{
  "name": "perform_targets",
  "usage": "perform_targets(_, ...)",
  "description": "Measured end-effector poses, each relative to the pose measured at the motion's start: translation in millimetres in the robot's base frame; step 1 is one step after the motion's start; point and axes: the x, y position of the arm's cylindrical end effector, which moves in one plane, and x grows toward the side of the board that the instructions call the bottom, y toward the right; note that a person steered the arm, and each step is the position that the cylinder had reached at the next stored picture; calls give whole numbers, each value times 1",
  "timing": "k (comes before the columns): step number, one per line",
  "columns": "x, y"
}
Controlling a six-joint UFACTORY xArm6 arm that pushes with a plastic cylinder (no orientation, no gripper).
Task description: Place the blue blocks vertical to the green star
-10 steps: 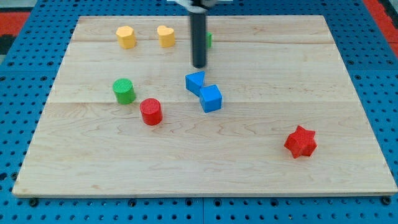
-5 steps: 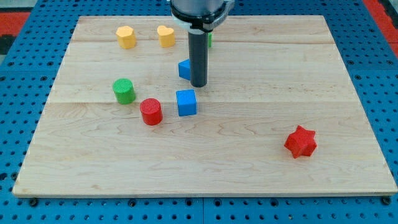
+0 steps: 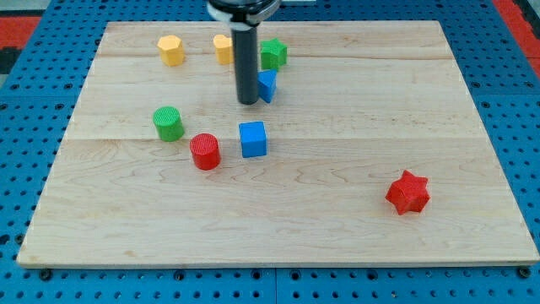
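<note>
Touching small blue block [image 3: 267, 85], my tip [image 3: 247, 102]; green star [image 3: 272, 54] just above.

pale wood board [image 3: 380, 101], matt dark rod [image 3: 245, 59]

Pale wooden surface [image 3: 472, 127] of joined planks, resting on a blue pegboard [image 3: 34, 101]. Near the view's top left: yellow block [image 3: 170, 50], and to its right a second yellow block [image 3: 221, 48], partly hidden. Left of centre: green cylinder [image 3: 168, 123], upright, ribbed top. Just below and to its right, near but apart: red cylinder [image 3: 205, 151], also upright. Toward the view's lower right, well apart from the others: red star [image 3: 408, 192].
</note>
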Motion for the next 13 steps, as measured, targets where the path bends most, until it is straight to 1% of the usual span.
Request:
perform_targets(1,31,80)
perform_targets(2,89,83)
perform_targets(3,91,12)
perform_targets(4,82,-26)
perform_targets(5,69,-17)
perform_targets(6,59,11)
perform_targets(7,59,15)
perform_targets(8,98,7)
perform_targets(9,117,-41)
perform_targets(10,120,-82)
perform_targets(13,120,-85)
